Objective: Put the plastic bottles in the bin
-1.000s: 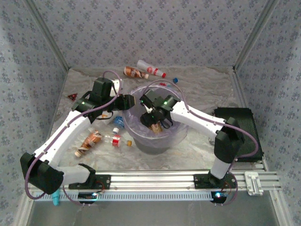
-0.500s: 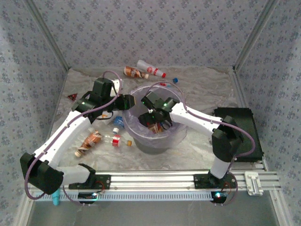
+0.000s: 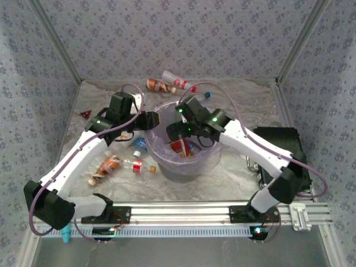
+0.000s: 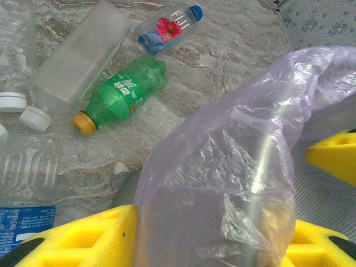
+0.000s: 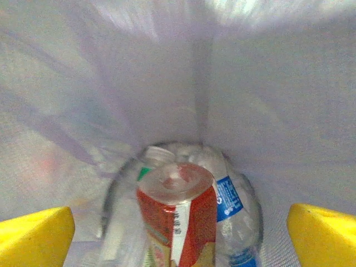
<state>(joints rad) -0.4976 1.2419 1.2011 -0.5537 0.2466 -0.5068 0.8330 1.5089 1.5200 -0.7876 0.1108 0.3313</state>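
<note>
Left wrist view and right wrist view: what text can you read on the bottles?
"FIJI": on the clear bottle with the blue cap.
Green bottle: white label lettering, too blurred to read.
Blue label, bottom left: print too small to read.
Red-labelled bottle in the bin: print on its white strip is blurred.

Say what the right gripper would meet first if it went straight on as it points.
Most likely the red-labelled bottle in the bin, straight ahead of the open right gripper; depth is hard to judge.
</note>
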